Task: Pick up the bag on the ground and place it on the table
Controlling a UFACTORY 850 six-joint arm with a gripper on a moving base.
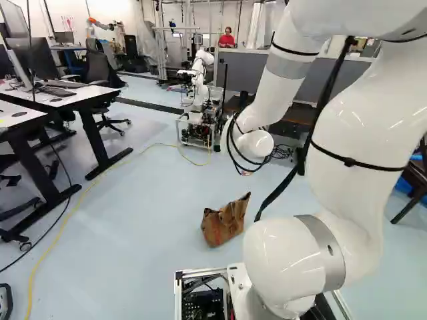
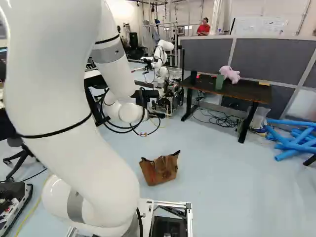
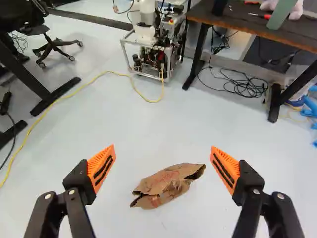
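Note:
Partly hidden behind the wrist in the right base view, my gripper [image 2: 157,115] is held above the floor. The wrist view shows the gripper [image 3: 163,148] open, its orange pads wide apart with nothing gripped. A crumpled brown paper bag [image 3: 168,184] lies on the floor below, seen between the fingers and not touched by them. The same bag [image 1: 224,220] is close ahead of the base in the left base view. A dark-topped table [image 2: 249,92] stands farther off, against grey partitions; a pink plush toy [image 2: 229,74] and a green object [image 2: 219,82] are on it.
Another robot [image 1: 199,83] stands on a wheeled frame beyond the bag. Desks [image 1: 73,99] and chairs are at the left of the left base view. A yellow cable [image 3: 64,96] crosses the floor. Black cables [image 2: 219,118] lie under the table, with blue tubes [image 2: 296,140] beside it.

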